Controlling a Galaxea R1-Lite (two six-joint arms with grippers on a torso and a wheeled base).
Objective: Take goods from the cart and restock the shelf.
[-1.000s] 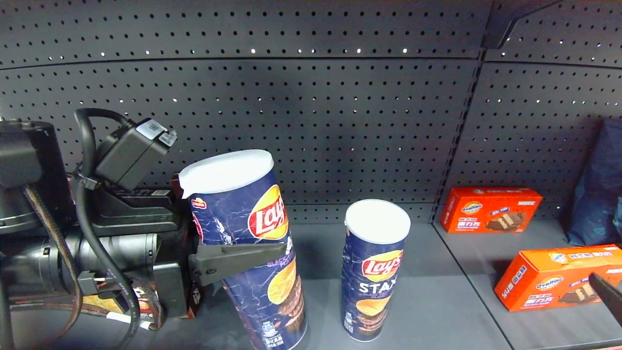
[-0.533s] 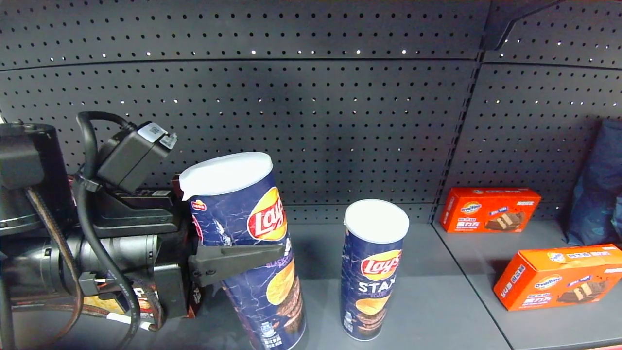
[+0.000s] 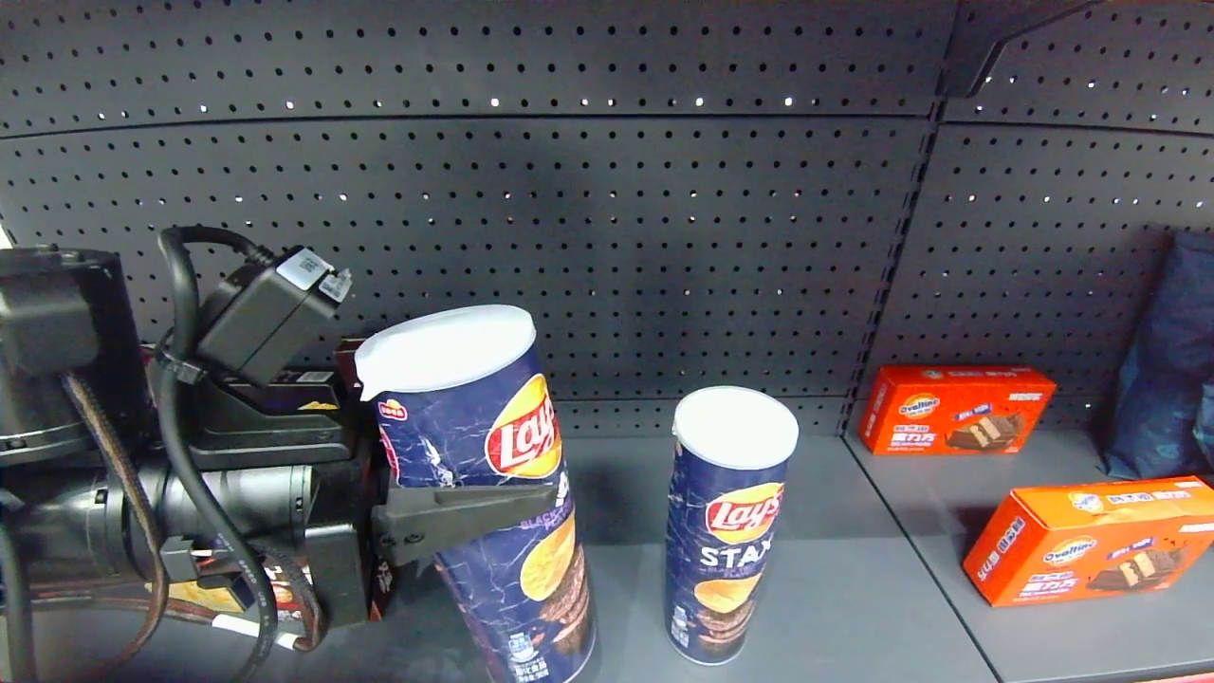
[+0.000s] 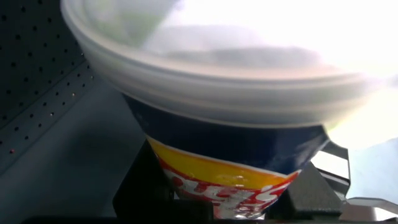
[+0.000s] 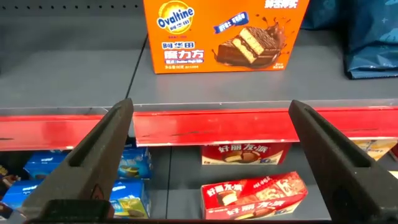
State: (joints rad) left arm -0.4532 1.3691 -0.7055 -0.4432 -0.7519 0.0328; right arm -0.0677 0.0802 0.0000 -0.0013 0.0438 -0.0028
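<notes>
Chip can (image 3: 455, 417) clamped tilted in L gripper (image 3: 484, 503) at shelf (image 3: 854, 588) front edge, prob. aligning w/ 2nd can (image 3: 726, 531); R gripper (image 5: 211, 112) spread.

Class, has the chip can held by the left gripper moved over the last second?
Yes. The held can dropped slightly toward the shelf, judged against the standing can.

Bare shelf (image 3: 839, 579) right of standing can (image 3: 730, 531)

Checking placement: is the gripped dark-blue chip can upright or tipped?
Tipped: the dark-blue chip can in the left gripper leans, white lid toward the left.
</notes>
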